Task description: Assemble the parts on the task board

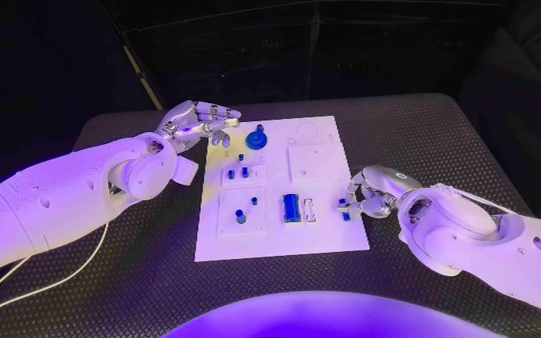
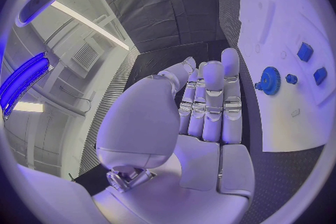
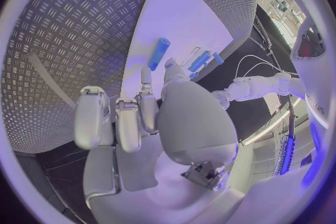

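Note:
The white task board (image 1: 327, 232) lies mid-table. It carries a blue gear (image 1: 257, 140), a blue cylinder (image 1: 291, 207) and several small blue pegs (image 1: 238, 173). My left hand (image 1: 201, 123) hovers at the board's far left corner, just left of the gear (image 2: 269, 79); its fingers (image 2: 212, 101) are stretched out side by side and hold nothing. My right hand (image 1: 367, 197) sits at the board's right edge with its fingers (image 3: 129, 123) curled in. One small blue piece lies on the board right at its fingertips. The cylinder (image 3: 158, 54) lies to the left of it.
The board rests on a black ridged mat (image 1: 451, 142) that covers the table. A white cable (image 1: 68, 271) runs under my left arm at the near left. Open mat lies to the right of the board and behind it.

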`<state>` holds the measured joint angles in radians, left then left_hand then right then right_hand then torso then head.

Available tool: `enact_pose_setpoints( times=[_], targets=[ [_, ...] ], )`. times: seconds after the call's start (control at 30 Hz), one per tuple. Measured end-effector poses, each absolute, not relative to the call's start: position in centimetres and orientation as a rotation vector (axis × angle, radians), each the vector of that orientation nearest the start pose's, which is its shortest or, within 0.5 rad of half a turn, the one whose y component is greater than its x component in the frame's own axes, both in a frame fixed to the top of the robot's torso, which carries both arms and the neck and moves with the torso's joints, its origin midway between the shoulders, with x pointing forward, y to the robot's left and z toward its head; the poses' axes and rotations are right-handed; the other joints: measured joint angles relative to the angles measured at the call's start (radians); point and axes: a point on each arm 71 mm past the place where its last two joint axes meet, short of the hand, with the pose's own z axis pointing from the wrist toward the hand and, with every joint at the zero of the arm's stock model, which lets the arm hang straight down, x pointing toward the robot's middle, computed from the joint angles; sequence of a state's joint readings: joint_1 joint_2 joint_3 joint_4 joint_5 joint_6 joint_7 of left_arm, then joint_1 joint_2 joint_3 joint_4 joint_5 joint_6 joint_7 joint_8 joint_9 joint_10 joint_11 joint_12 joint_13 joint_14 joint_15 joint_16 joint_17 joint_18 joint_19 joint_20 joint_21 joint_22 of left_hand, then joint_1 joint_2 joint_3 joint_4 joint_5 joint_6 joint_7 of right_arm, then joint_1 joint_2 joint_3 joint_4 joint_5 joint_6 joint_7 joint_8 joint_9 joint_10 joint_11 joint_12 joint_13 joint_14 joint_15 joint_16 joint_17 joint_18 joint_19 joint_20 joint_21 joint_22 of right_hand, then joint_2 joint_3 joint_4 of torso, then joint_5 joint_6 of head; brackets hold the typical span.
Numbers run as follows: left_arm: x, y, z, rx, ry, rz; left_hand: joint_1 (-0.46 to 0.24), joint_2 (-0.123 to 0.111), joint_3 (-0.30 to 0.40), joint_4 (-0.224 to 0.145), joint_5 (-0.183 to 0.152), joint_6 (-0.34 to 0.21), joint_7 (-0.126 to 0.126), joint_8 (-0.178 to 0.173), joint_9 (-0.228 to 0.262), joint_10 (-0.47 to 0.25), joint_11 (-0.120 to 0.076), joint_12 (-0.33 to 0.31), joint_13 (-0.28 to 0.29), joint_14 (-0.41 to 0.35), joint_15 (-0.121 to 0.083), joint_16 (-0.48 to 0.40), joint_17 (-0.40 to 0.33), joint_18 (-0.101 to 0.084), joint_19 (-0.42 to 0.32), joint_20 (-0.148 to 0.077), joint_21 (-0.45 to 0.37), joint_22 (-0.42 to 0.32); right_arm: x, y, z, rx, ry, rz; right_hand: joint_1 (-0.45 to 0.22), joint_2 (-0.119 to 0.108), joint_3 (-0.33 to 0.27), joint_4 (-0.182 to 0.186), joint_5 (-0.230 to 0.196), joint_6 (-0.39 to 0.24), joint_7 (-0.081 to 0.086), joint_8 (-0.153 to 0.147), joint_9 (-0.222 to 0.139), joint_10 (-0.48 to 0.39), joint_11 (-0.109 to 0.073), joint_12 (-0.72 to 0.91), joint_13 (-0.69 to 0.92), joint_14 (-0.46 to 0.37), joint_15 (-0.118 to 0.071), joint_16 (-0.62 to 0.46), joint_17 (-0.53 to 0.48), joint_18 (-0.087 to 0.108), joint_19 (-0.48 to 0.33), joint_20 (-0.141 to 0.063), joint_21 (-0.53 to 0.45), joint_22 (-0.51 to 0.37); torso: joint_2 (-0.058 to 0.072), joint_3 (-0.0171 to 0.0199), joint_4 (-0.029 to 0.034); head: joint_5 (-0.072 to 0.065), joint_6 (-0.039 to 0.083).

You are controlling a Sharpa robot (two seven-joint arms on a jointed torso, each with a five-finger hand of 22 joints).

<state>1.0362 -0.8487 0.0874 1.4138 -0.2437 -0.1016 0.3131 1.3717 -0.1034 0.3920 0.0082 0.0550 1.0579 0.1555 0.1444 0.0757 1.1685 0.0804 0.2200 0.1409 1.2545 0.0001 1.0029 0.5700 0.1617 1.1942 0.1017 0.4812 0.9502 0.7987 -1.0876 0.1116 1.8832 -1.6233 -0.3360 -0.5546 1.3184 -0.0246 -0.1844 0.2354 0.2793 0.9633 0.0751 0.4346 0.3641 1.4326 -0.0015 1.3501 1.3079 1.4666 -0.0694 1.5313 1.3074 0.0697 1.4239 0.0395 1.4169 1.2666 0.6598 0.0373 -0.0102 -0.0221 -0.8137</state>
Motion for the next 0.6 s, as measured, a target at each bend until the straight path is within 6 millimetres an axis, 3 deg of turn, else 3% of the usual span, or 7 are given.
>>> enact_pose_setpoints(
  times=[0.6],
  targets=[
    [48.74,23.46,-22.26,-0.991,1.602,-1.539,0.0,0.0,0.0,0.0,0.0,0.0,0.0,0.0,0.0,0.0,0.0,0.0,0.0,0.0,0.0,0.0,0.0,0.0,0.0,0.0,0.0,0.0,36.53,-22.75,-26.58,0.0,1.936,0.296,0.078,0.013,0.015,-0.047,-0.007,0.031,-0.006,-0.024,-0.006,0.0,0.0,-0.005,0.004,0.0,0.0,0.0,0.0,0.0,0.0,0.0,0.0,0.006,0.0,-0.0001,-0.0016,0.005,-0.006]
  ],
)
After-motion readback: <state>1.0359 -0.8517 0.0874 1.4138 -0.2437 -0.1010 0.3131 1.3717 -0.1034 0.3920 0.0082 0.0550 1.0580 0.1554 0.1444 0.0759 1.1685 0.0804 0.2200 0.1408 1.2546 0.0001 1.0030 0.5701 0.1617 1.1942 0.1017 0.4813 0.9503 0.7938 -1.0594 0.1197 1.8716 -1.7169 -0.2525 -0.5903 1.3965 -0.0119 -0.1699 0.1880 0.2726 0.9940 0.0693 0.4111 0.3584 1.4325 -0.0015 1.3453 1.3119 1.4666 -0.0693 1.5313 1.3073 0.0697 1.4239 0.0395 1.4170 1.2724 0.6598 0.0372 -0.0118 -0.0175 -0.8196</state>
